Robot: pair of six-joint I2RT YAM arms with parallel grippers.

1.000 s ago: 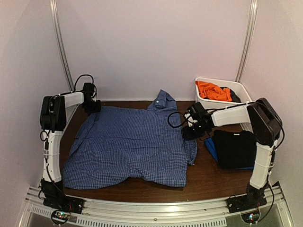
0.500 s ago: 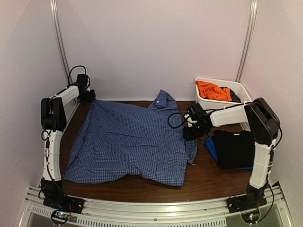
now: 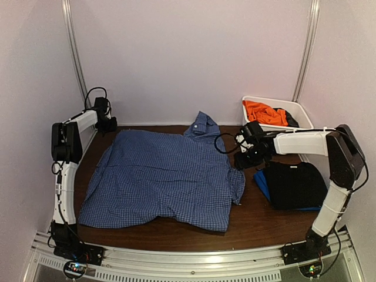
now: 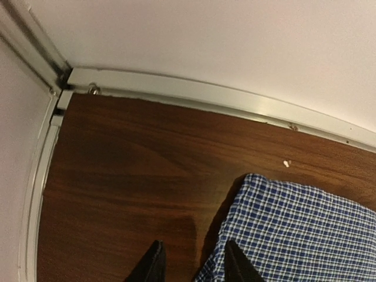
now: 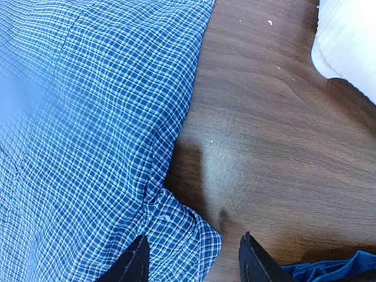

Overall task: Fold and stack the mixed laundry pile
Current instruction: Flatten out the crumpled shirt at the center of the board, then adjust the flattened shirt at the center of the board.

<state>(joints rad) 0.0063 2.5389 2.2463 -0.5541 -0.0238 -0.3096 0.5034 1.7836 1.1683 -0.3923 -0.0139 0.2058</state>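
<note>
The blue-and-white check shirt (image 3: 164,176) lies spread flat on the brown table, collar toward the back. My left gripper (image 3: 109,124) is open and empty just off the shirt's far left corner (image 4: 294,229); in the left wrist view (image 4: 191,264) its jaws stand apart over bare wood. My right gripper (image 3: 244,160) is open and empty beside the shirt's right sleeve edge (image 5: 182,235); in the right wrist view (image 5: 194,264) its jaws stand wide apart. An orange T-shirt (image 3: 264,111) lies in the white tub. A folded black piece (image 3: 294,183) rests on a blue piece (image 3: 262,183) at right.
The white plastic tub (image 3: 295,107) stands at the back right, its corner in the right wrist view (image 5: 346,47). A white rail (image 4: 205,100) runs along the back wall and a metal frame edge (image 4: 38,176) along the left side. Pink walls enclose the table.
My left gripper let go of the shirt's far left corner, which dropped flat. My right gripper drew back to the right, off the sleeve, and is open.
</note>
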